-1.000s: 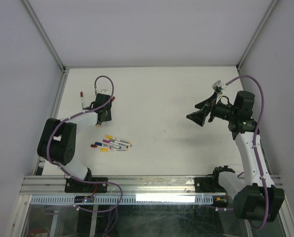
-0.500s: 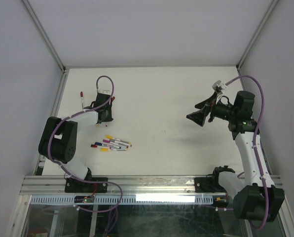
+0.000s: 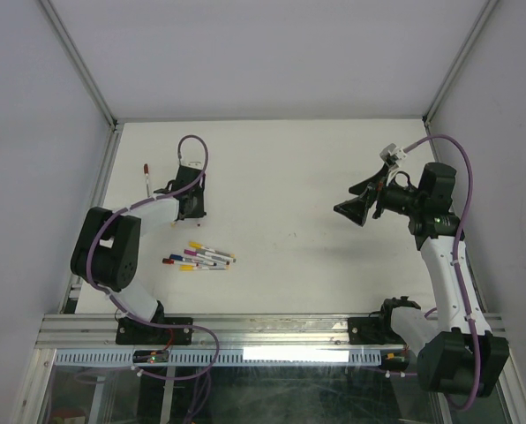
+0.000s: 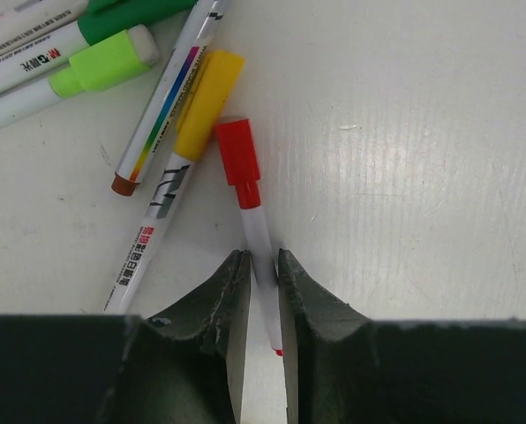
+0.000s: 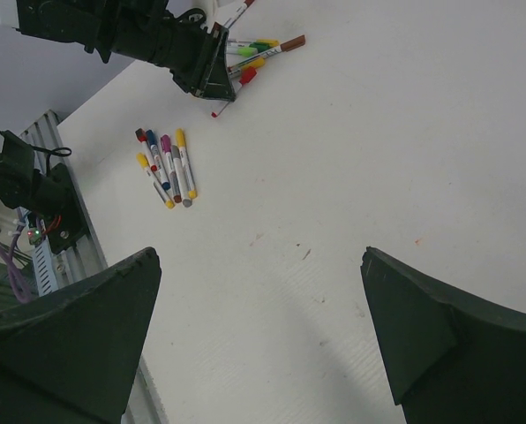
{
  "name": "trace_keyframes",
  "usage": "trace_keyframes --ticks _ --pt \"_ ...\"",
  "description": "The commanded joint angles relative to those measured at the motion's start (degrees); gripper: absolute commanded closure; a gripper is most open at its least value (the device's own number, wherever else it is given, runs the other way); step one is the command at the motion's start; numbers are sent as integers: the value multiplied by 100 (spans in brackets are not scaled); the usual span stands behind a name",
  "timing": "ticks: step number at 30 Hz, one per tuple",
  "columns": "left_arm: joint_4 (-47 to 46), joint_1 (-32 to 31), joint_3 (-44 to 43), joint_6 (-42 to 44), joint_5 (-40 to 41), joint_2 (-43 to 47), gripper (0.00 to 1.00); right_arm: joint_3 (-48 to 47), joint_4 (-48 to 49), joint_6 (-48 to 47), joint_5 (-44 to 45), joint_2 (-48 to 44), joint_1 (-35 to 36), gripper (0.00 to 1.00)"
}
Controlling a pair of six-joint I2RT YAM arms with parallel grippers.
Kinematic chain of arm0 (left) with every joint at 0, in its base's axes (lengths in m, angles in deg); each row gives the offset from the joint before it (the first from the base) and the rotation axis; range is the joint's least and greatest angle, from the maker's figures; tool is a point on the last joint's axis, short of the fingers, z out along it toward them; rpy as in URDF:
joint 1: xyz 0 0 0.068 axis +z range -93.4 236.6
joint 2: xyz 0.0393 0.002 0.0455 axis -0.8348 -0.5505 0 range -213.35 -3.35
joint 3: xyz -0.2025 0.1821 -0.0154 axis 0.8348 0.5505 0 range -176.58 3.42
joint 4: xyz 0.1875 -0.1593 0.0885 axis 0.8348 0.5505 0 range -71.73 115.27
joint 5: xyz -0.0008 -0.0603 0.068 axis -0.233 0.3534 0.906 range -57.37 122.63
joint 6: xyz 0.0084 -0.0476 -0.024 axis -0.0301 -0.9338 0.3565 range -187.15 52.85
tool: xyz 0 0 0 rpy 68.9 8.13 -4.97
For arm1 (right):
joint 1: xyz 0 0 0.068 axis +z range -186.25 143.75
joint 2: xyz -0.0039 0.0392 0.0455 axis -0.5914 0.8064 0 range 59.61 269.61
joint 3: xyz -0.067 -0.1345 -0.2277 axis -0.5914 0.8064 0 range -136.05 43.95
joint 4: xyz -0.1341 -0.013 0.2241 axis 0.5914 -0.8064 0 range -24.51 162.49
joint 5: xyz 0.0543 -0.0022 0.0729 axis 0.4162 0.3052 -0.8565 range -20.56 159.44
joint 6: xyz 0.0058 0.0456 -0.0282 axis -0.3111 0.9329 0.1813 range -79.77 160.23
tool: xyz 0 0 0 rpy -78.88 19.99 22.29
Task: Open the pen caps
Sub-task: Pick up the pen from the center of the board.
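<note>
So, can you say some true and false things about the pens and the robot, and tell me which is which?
The left jaws pinch the red-capped pen by its white barrel. True.
The red cap is off its pen. False: it sits on the pen's end.
The right jaws hold a pen. False: they stand wide open and empty.
A yellow-capped pen lies right beside the red-capped pen. True.

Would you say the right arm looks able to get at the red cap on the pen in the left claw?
Probably not yet. The right claw hangs open far across the table, and the red cap lies flat beside a yellow cap, its pen pinched in the left claw.
</note>
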State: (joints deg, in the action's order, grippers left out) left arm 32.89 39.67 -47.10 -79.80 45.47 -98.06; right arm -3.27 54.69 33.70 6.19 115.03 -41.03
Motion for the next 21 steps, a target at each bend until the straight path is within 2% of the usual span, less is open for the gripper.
trace_keyframes --ticks 1,6,10,15,16,21 --pt "11 -73 -191 -53 -284 -79 83 5 307 99 -109 4 -34 0" --pt "-16 -153 -199 -147 -514 54 95 235 823 532 -221 114 35 1" --pt "-305 -296 -74 -281 -954 295 100 502 1399 873 -157 248 251 1" --pt "-1335 -566 299 -704 -1918 549 100 1414 3336 2052 -78 539 633 1" --pt "-1680 -647 379 -800 -2053 565 100 1535 3656 2052 -78 642 717 1" --pt "-2937 -1065 749 -1415 -2538 500 100 1717 4218 2052 -78 1335 1074 1"
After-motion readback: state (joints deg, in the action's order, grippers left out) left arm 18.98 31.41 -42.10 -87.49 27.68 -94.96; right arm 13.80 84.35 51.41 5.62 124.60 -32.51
